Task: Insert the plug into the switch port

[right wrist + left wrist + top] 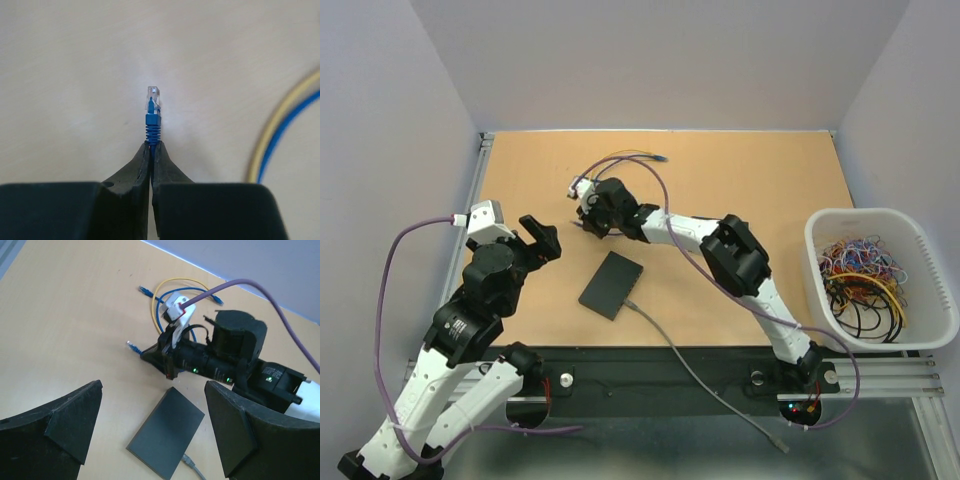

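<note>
The switch (611, 285) is a flat dark box lying mid-table, also in the left wrist view (166, 439). A grey cable (665, 335) is plugged into its near edge. My right gripper (582, 222) is shut on the blue cable just behind the blue-booted clear plug (153, 100); the plug sticks out past the fingertips, just above the table. This gripper (151, 146) is beyond the switch's far corner. In the left wrist view the plug (132, 346) points left. My left gripper (542, 238) is open and empty, left of the switch, above the table (154, 387).
Loops of yellow and blue cable (625, 158) lie behind the right gripper, with more blue plugs (145, 290). A white basket (920, 232) full of coloured cables stands at the right edge. Purple camera cables arc over both arms. A metal rail runs along the table's left side.
</note>
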